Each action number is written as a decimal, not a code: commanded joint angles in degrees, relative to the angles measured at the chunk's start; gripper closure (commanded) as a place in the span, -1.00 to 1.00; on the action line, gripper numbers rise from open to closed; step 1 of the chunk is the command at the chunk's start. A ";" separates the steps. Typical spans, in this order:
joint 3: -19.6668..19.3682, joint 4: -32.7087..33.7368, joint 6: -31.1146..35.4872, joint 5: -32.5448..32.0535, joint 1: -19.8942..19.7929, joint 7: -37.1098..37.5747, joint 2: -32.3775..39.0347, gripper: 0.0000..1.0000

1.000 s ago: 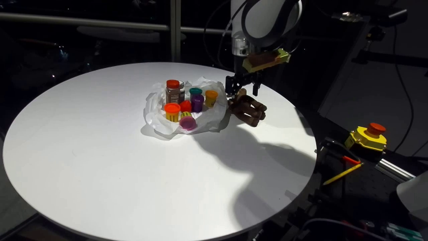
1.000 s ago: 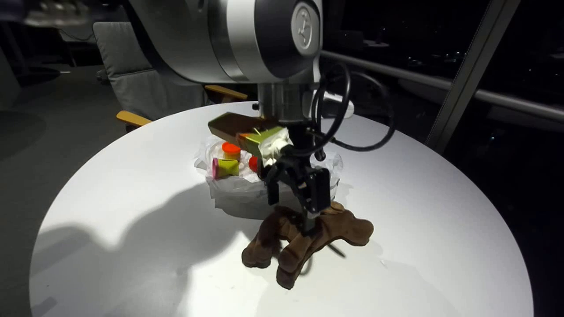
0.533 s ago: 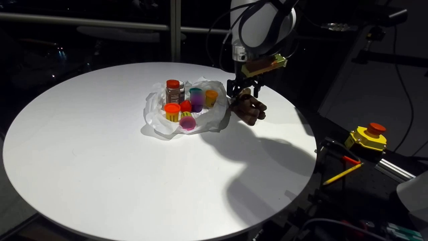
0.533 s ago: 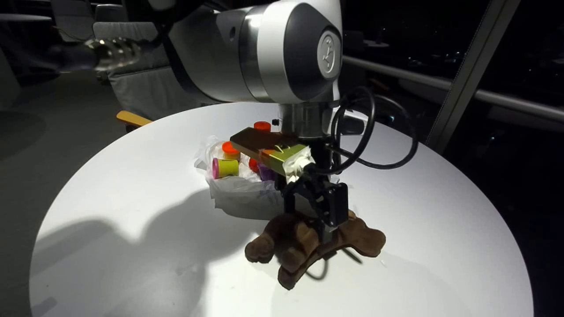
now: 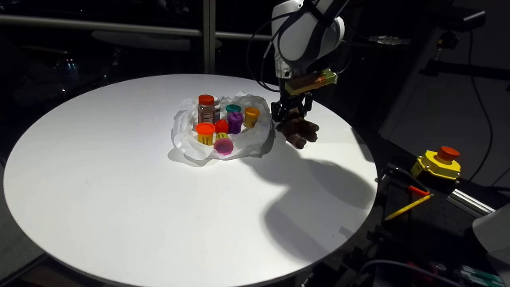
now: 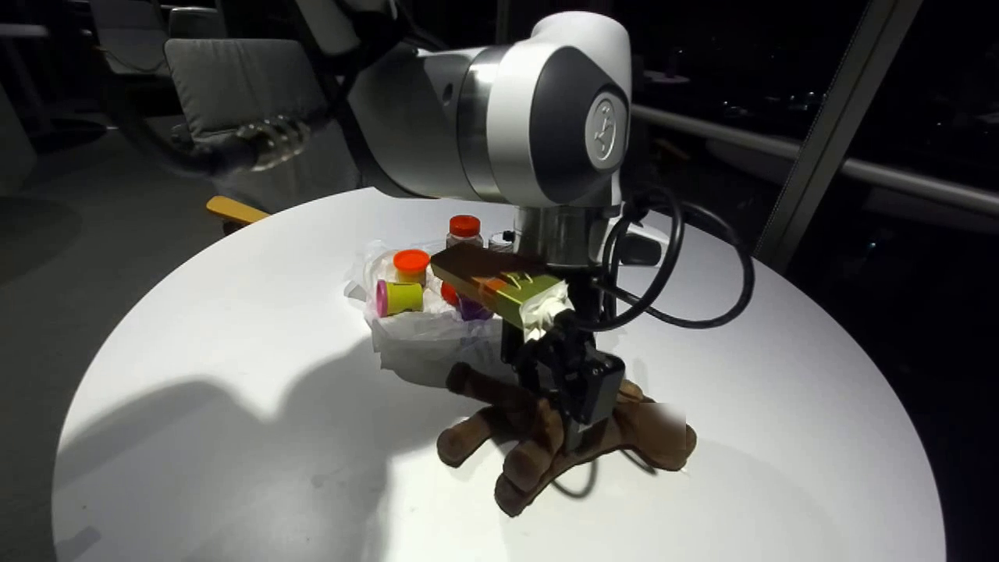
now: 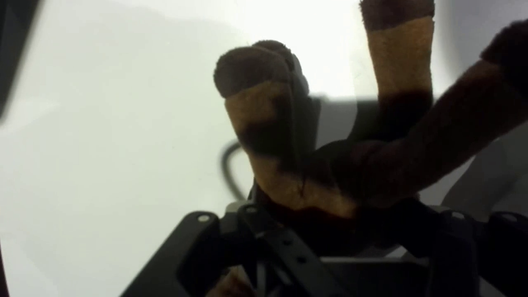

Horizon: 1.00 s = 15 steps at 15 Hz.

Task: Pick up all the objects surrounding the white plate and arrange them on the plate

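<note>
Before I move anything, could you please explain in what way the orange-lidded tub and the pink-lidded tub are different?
The orange-lidded tub stands upright, while the pink-lidded tub lies on its side. The orange-lidded tub's top faces upward; the pink-lidded tub's top faces sideways. Both have yellowish bodies with dark marks, and both are on the white plate.

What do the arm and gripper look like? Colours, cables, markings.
Arm: rounded, white, grey and black, with a silvery wrist and round emblem. Gripper: black, jointed, angular, pale round pins. Black cables loop beside the wrist; above the gripper sits a brown and yellow-green box, white wrapping at one end.
</note>
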 commanded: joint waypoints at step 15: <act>4.55 -12.81 -2.50 -3.28 2.40 1.18 -29.57 0.70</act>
